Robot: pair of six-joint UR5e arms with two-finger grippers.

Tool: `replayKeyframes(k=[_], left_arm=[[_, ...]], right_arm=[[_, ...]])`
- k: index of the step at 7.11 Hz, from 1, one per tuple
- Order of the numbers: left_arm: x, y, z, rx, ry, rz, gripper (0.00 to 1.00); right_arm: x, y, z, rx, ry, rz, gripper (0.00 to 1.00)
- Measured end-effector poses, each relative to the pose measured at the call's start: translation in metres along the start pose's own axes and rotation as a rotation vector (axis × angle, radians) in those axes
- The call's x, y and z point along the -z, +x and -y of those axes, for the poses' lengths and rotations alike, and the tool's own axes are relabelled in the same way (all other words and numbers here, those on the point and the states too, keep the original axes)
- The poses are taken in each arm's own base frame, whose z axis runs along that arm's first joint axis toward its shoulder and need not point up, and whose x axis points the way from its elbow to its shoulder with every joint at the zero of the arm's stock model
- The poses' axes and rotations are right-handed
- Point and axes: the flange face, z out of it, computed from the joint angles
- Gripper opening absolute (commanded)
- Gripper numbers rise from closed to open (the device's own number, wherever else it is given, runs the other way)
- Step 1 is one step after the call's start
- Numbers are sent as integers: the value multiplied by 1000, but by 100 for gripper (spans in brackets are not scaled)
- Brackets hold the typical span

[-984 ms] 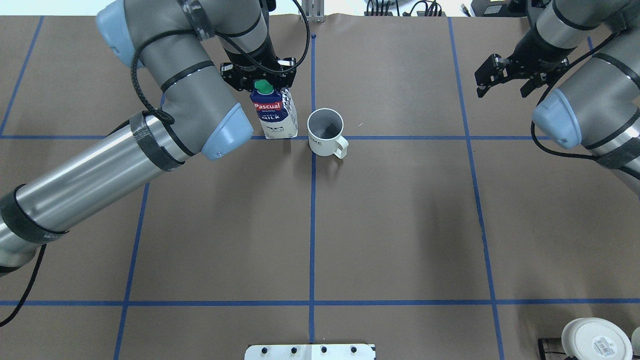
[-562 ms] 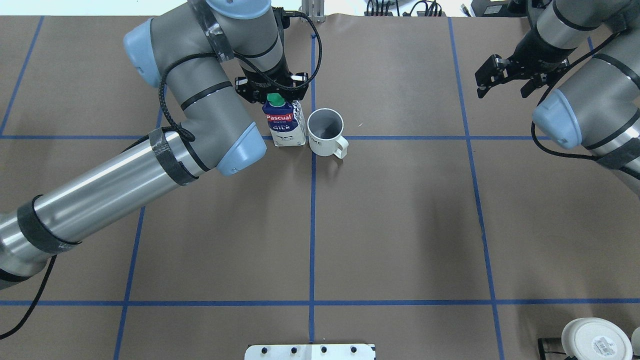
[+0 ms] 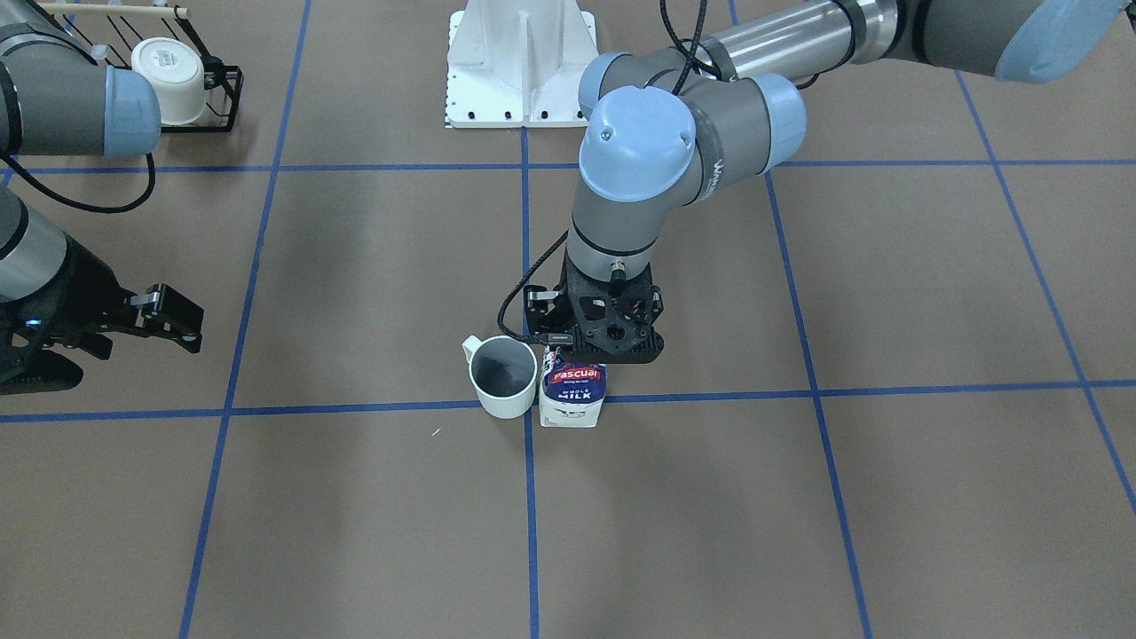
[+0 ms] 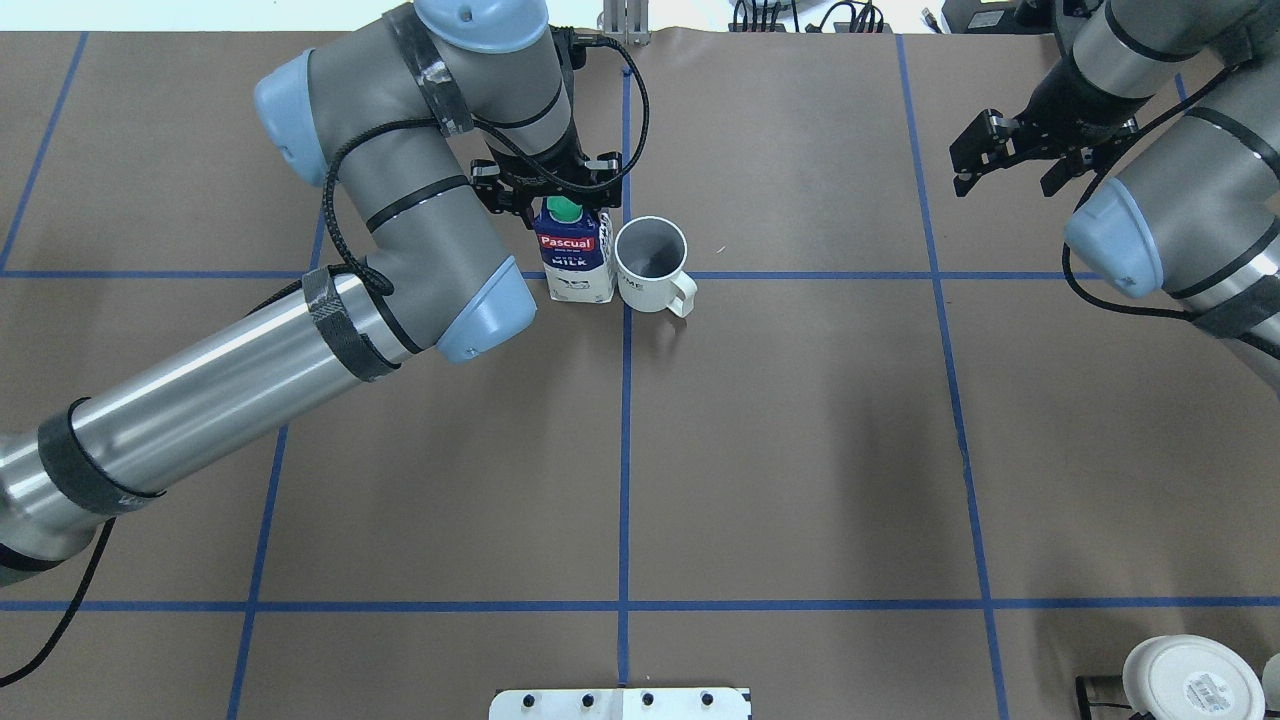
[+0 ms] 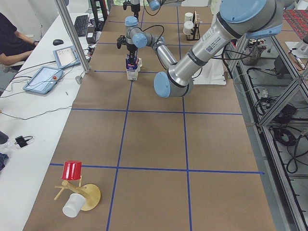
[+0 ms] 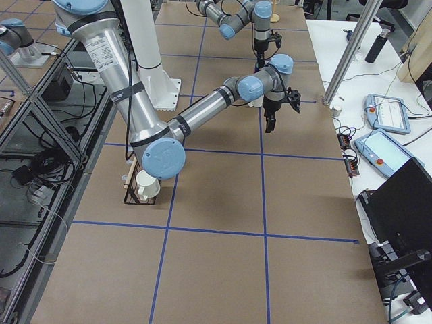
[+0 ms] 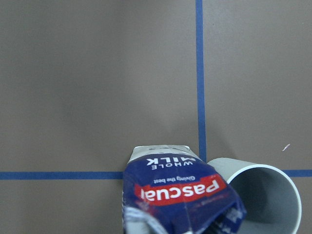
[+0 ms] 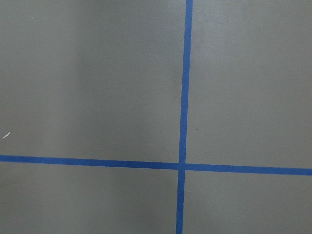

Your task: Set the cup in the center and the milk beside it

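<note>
Brown paper-covered table [image 4: 800, 450], blue tape lines [image 4: 624, 450] cutting it into squares. The left arm [image 4: 250, 370] stretches right across to the middle crossing, while the right arm [image 4: 1170, 220] hangs back at its own far edge.

The milk carton [image 4: 575, 262] stands upright: navy and white, red banner across the front, "WHOLE MILK" beneath it, and a green cap [image 4: 565, 208] peeking out on top. It sits on the cross line, just on the robot's left of the centre line, and its base looks to be down on the paper.

The cup [image 4: 650, 262] is tucked in tight on the carton's right, over the crossing itself. It is short and white with a grey inside, the handle [image 4: 683, 295] pointing back toward the robot and to its right. Whether the two touch, I cannot tell.

The left gripper [image 4: 558, 190] is straight above the carton, opening to release its top, fingertips hidden behind the pack. The right gripper [image 4: 1005, 180] has its jaws spread wide and holds nothing.

A second ago that carton was leaning and sat well clear of the cup. By 0.6 seconds ago it had straightened with a small gap left, and now the gap has gone. The cup has not budged, nor has the right gripper.
</note>
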Motion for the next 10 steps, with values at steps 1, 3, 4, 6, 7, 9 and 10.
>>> replayKeyframes(k=[1,3,4,6,7,9,10], left_arm=[[9,1,-2,-6,9,-13,98],[50,-16,4,3,37,-56,98],[72,-47,12,25,32,-77,98],[106,-156,22,21,20,-88,98],[115,-229,23,-32,14,-50,98],[117,-401,9,-183,-24,69,98],[120,-495,-6,-208,-46,118,98]], right_arm=[[2,0,0,-1,0,5,100],[13,1,3,18,32,22,100],[14,5,4,37,54,28,100],[12,28,5,39,93,1,100],[13,50,6,16,109,-23,100],[19,97,7,41,122,-62,100],[21,128,7,64,118,-84,100]])
